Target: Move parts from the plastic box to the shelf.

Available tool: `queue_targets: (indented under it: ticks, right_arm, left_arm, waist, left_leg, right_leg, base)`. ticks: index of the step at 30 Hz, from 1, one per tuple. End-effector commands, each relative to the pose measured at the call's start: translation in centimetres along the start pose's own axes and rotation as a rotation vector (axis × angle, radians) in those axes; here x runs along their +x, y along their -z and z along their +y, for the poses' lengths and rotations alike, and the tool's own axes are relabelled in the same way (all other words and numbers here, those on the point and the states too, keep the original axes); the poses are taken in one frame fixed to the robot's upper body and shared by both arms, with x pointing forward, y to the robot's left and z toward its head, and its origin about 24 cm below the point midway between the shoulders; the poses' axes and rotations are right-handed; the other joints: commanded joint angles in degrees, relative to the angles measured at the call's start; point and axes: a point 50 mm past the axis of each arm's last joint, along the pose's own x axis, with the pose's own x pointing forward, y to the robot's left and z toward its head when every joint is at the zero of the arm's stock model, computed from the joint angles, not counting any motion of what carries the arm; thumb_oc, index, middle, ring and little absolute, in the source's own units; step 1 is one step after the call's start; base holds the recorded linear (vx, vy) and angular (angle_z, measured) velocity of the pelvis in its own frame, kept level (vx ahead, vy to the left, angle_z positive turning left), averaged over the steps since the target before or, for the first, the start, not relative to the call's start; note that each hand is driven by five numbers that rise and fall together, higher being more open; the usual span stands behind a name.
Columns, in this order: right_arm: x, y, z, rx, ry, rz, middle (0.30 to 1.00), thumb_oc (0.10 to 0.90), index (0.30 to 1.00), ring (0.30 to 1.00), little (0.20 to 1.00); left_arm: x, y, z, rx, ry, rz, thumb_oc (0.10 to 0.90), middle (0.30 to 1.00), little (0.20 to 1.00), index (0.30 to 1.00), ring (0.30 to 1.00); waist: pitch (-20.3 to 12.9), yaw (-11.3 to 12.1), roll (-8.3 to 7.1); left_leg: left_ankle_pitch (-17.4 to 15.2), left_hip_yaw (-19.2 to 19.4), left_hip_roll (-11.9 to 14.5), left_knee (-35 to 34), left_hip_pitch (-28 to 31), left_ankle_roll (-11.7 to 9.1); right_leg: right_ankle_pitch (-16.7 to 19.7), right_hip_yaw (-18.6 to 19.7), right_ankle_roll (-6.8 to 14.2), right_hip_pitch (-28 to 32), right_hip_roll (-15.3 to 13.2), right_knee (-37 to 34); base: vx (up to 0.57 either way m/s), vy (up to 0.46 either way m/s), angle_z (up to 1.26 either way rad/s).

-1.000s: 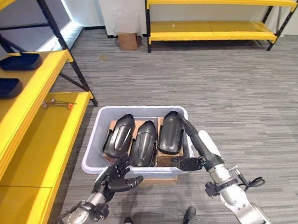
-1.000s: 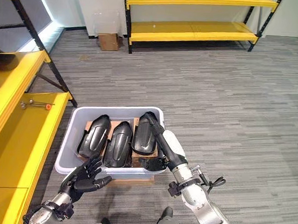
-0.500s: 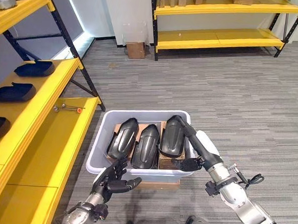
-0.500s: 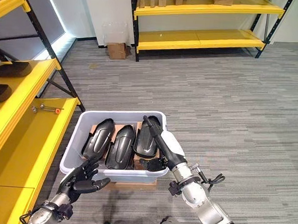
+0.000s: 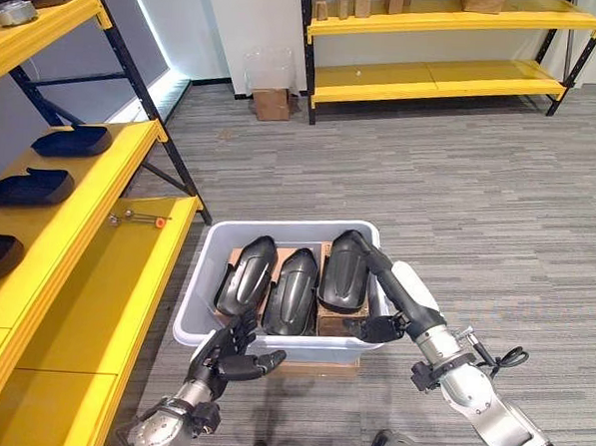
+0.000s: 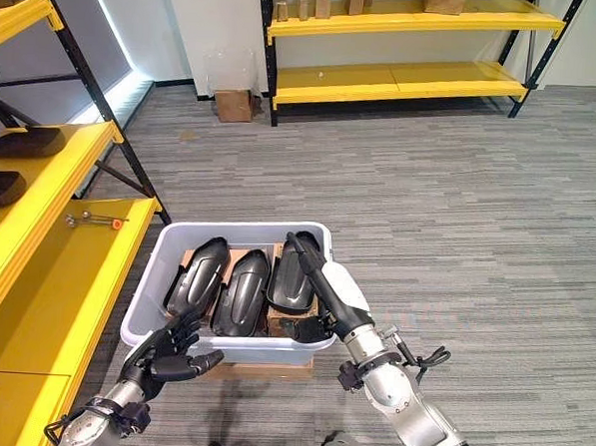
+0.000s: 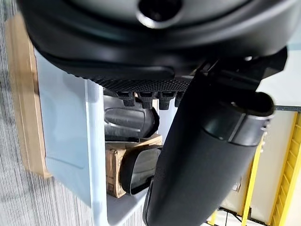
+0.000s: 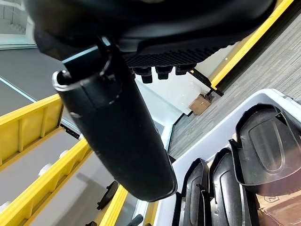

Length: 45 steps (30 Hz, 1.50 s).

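Grey box (image 5: 196, 300) on the floor, resting on a cardboard sheet (image 5: 311, 362), with three black parts standing side by side inside: left part (image 5: 245, 276), middle part (image 5: 292, 290), right part (image 5: 343, 270), all leaning against brown cartons (image 5: 325, 317).

Left hand (image 5: 233, 356) just outside the near wall of the box, fingers (image 5: 240, 332) spread and nearly straight, tips pointing up at the rim, thumb out to the side toward the box's middle. Nothing gripped. Left part just beyond the fingertips, over the rim, not touched.

Right hand (image 5: 380, 327) at the near right corner of the box, dark fingers spread open beside the right part. Not gripping that part; cannot tell whether touching it; contact hidden. Right part just left of these fingers, middle part off to their left.

Yellow shelf (image 5: 95, 272) well to the left of the left hand's fingers, with dark parts (image 5: 72, 139) already on its middle level and a small tool (image 5: 133, 216) on the lower level. Another yellow rack (image 5: 435, 80) far beyond both hands across the grey floor, a small carton (image 5: 272, 102) beside it.
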Motion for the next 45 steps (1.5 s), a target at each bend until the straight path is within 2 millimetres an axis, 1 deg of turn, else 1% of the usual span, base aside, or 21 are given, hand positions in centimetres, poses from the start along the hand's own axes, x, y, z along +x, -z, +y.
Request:
queue_targets:
  ticks: [1, 3, 4, 5, 7, 8, 9, 11, 12, 13, 14, 15, 18, 24, 35, 37, 40, 41, 43, 44, 45]
  right_arm:
    - [2.4, -4.4, -2.2, 0.043, 0.124, -0.267, 1.000, 0.900, 1.000, 1.000, 1.000]
    - [2.4, -4.7, -2.3, 0.031, 0.125, -0.273, 1.000, 0.900, 1.000, 1.000, 1.000]
    - [2.4, -4.7, -2.3, 0.025, 0.125, -0.274, 1.000, 0.900, 1.000, 1.000, 1.000]
    - [2.5, -4.7, -2.3, 0.022, 0.124, -0.269, 1.000, 0.900, 1.000, 1.000, 1.000]
    - [3.1, -4.7, -2.2, 0.018, 0.112, -0.250, 1.000, 0.900, 1.000, 1.000, 1.000]
    - [3.1, -4.7, -2.2, 0.018, 0.111, -0.249, 1.000, 0.900, 1.000, 1.000, 1.000]
    - [3.4, -4.7, -2.1, 0.012, 0.108, -0.236, 1.000, 0.900, 1.000, 1.000, 1.000]
    - [3.4, -4.4, -2.0, 0.019, 0.113, -0.211, 1.000, 0.900, 1.000, 1.000, 1.000]
    - [3.3, -4.2, -2.3, 0.025, 0.118, -0.206, 1.000, 0.900, 1.000, 1.000, 1.000]
    - [2.5, -3.2, -2.9, 0.036, 0.143, -0.165, 1.000, 0.900, 1.000, 1.000, 1.000]
    - [2.4, -3.1, -2.9, 0.039, 0.145, -0.160, 1.000, 0.900, 1.000, 1.000, 1.000]
    - [1.8, -2.2, -2.9, 0.063, 0.168, -0.120, 1.000, 0.900, 1.000, 1.000, 1.000]
    - [0.6, -1.5, -2.5, 0.069, 0.179, -0.105, 1.000, 0.900, 1.000, 1.000, 1.000]
    - [0.3, -1.3, -2.5, 0.030, 0.185, -0.103, 1.000, 0.900, 1.000, 1.000, 1.000]
    - [0.7, -1.8, -3.1, -0.043, 0.205, -0.123, 1.000, 0.900, 1.000, 1.000, 1.000]
    - [0.8, -2.3, -3.4, -0.095, 0.223, -0.163, 1.000, 0.900, 1.000, 1.000, 1.000]
    - [1.1, -3.1, -3.9, -0.242, 0.266, -0.244, 1.000, 0.900, 1.000, 1.000, 1.000]
    - [1.5, -3.9, -4.4, -0.336, 0.280, -0.312, 1.000, 0.900, 1.000, 1.000, 1.000]
    - [2.3, -5.0, -5.6, -0.381, 0.298, -0.358, 1.000, 0.900, 1.000, 1.000, 1.000]
    - [2.4, -5.1, -5.7, -0.385, 0.298, -0.365, 1.000, 0.900, 1.000, 1.000, 1.000]
    - [2.9, -5.8, -6.8, -0.378, 0.311, -0.374, 1.000, 0.900, 1.000, 1.000, 1.000]
  left_arm:
    - [0.8, -6.2, 0.4, 0.175, 0.032, -0.246, 0.900, 1.000, 1.000, 1.000, 1.000]
    - [0.9, -6.7, 0.3, 0.190, 0.056, -0.258, 0.900, 1.000, 1.000, 1.000, 1.000]
    - [1.0, -7.0, 0.0, 0.185, 0.063, -0.263, 0.900, 1.000, 1.000, 1.000, 1.000]
    - [1.1, -7.1, -0.1, 0.176, 0.066, -0.261, 0.900, 1.000, 1.000, 1.000, 1.000]
    - [1.1, -6.7, -0.1, 0.140, 0.059, -0.239, 0.900, 1.000, 1.000, 1.000, 1.000]
    - [1.1, -6.6, -0.1, 0.139, 0.059, -0.238, 0.900, 1.000, 1.000, 1.000, 1.000]
    - [1.0, -6.3, -0.4, 0.137, 0.067, -0.229, 0.900, 1.000, 1.000, 1.000, 1.000]
    - [0.9, -5.6, -0.7, 0.106, 0.049, -0.225, 0.900, 1.000, 1.000, 1.000, 1.000]
    - [0.8, -5.5, -0.7, 0.118, 0.056, -0.230, 0.900, 1.000, 1.000, 1.000, 1.000]
    - [0.9, -5.3, -0.8, 0.148, 0.094, -0.221, 0.900, 1.000, 1.000, 1.000, 1.000]
    - [0.9, -5.3, -0.9, 0.149, 0.095, -0.220, 0.900, 1.000, 1.000, 1.000, 1.000]
    - [1.1, -5.4, -1.0, 0.130, 0.096, -0.231, 0.900, 1.000, 1.000, 1.000, 1.000]
    - [0.9, -5.6, -1.0, 0.120, 0.121, -0.245, 0.900, 1.000, 1.000, 1.000, 1.000]
    - [0.6, -5.6, -0.5, 0.106, 0.111, -0.244, 0.900, 1.000, 1.000, 1.000, 1.000]
    - [0.2, -6.2, -0.5, 0.116, 0.113, -0.264, 0.900, 1.000, 1.000, 1.000, 1.000]
    - [0.3, -6.5, -0.6, 0.110, 0.121, -0.262, 0.900, 1.000, 1.000, 1.000, 1.000]
    - [0.3, -6.4, -0.7, 0.116, 0.132, -0.249, 0.900, 1.000, 1.000, 1.000, 1.000]
    - [0.2, -6.3, -0.8, 0.116, 0.141, -0.244, 0.900, 1.000, 1.000, 1.000, 1.000]
    - [0.3, -6.3, -0.9, 0.116, 0.152, -0.236, 0.900, 1.000, 1.000, 1.000, 1.000]
    - [0.3, -6.3, -0.9, 0.113, 0.151, -0.235, 0.900, 1.000, 1.000, 1.000, 1.000]
    - [0.3, -6.4, -0.9, 0.108, 0.153, -0.226, 0.900, 1.000, 1.000, 1.000, 1.000]
  waist:
    - [-0.36, 0.54, -0.81]
    - [-0.21, 0.73, -0.82]
    - [0.28, 0.97, -0.75]
    - [0.60, 1.11, -0.56]
    - [0.53, 0.84, -0.33]
    - [0.52, 0.82, -0.34]
    - [-0.17, 0.55, -0.48]
    - [-0.88, 0.04, -1.15]
    - [-1.10, -0.61, -1.08]
    - [-1.02, -1.86, -0.70]
    - [-0.85, -1.86, -0.97]
    - [-0.60, -2.17, -0.91]
    - [-0.15, -2.65, -0.67]
    - [0.80, -2.52, -0.14]
    - [2.19, -1.45, 0.19]
    - [2.42, -1.24, 0.18]
    - [2.57, -0.86, 0.07]
    - [2.58, -0.42, 0.05]
    - [2.75, 0.14, 0.03]
    - [2.81, 0.19, 0.04]
    - [2.94, 0.62, -0.01]
  left_leg:
    - [-8.78, 4.99, -2.17, 6.51, 0.00, 5.10]
    - [-9.56, 4.57, -2.34, 9.72, -1.41, 5.09]
    - [-8.32, 4.33, -1.62, 12.23, -3.48, 4.91]
    - [-8.00, 3.67, -0.87, 14.11, -4.81, 4.49]
    - [-6.37, 3.84, 2.32, 13.51, -4.10, 4.08]
    - [-6.12, 3.86, 2.57, 13.28, -3.93, 3.97]
    - [-2.18, 3.09, 5.61, 10.75, -2.62, 2.42]
    - [6.70, -1.08, 10.85, 8.37, -3.28, -0.11]
    - [6.69, -0.65, 11.84, 7.70, -2.88, -0.35]
    - [3.56, 2.93, 12.93, 6.73, -1.51, -0.57]
    - [3.04, 3.09, 12.53, 6.89, -1.27, -0.52]
    - [0.65, 3.54, 11.43, 6.92, -0.83, -0.24]
    - [-1.67, 3.37, 9.12, 6.57, -0.27, 0.61]
    - [-2.27, 2.99, 6.75, 5.35, -0.33, 1.56]
    - [-1.68, 3.26, 6.84, 4.91, -1.55, 1.20]
    - [-1.70, 3.27, 7.15, 5.30, -1.80, 1.09]
    - [-1.87, 3.21, 7.32, 5.86, -1.94, 1.03]
    - [-1.94, 3.17, 7.59, 6.26, -2.17, 0.94]
    - [-2.05, 2.92, 7.75, 6.70, -2.35, 0.82]
    - [-2.07, 2.89, 7.77, 6.76, -2.36, 0.80]
    - [-2.17, 2.64, 7.91, 7.23, -2.54, 0.74]
  right_leg:
    - [-5.75, -1.30, 1.77, 5.80, 1.54, -1.65]
    - [-6.43, -1.07, 1.37, 5.70, 1.34, -0.62]
    - [-5.68, -1.04, 0.35, 5.55, 1.63, -0.77]
    - [-6.09, -0.55, -0.05, 5.75, 1.98, -0.46]
    - [-7.68, 0.86, -0.80, 6.15, 2.55, 0.60]
    - [-7.72, 0.95, -0.81, 6.15, 2.54, 0.63]
    - [-8.08, 2.03, -0.87, 5.89, 2.42, 0.86]
    - [-7.54, 5.49, -0.67, 4.98, 1.78, 0.93]
    - [-7.85, 6.01, -0.32, 4.26, 0.81, 2.27]
    - [-8.96, 6.37, 0.82, 2.71, -2.39, 6.95]
    - [-9.33, 6.53, 1.04, 2.66, -2.97, 7.61]
    - [-9.06, 6.35, 1.93, 2.74, -4.24, 8.27]
    - [-7.19, 6.49, 3.11, 3.71, -4.49, 6.31]
    - [-5.03, 7.69, 4.54, 4.21, -3.78, 2.98]
    - [-2.73, 7.82, 6.00, 3.96, -4.94, 0.07]
    - [-2.36, 7.98, 6.13, 3.98, -5.12, -0.29]
    - [-2.15, 8.02, 6.25, 4.27, -5.34, -0.60]
    - [-2.01, 7.99, 6.34, 4.15, -5.42, -0.51]
    - [-1.97, 7.87, 6.42, 4.17, -5.55, -0.37]
    - [-1.97, 7.87, 6.42, 4.17, -5.56, -0.34]
    - [-1.95, 7.84, 6.40, 4.16, -5.76, -0.08]
  base:
    - [-0.02, -0.104, 0.03]
    - [-0.03, -0.057, 0.06]
    - [-0.07, -0.007, 0.08]
    - [-0.04, 0.058, 0.11]
    - [0.05, 0.181, 0.12]
    - [0.08, 0.329, -0.09]
    - [0.08, 0.401, -0.09]
    - [0.10, 0.601, -0.09]
    - [0.17, 0.732, -0.27]
    - [0.14, 0.518, -0.31]
    - [0.17, 0.467, -0.30]
    - [0.10, 0.210, -0.06]
    - [0.11, 0.187, -0.11]
    - [0.06, 0.082, 0.10]
    - [0.00, 0.000, 0.00]
    - [0.00, 0.000, 0.00]
    - [0.00, 0.000, 0.00]
    - [0.03, -0.026, -0.02]
    - [0.02, -0.010, -0.01]
    - [0.04, -0.004, -0.02]
    - [0.03, -0.002, 0.00]
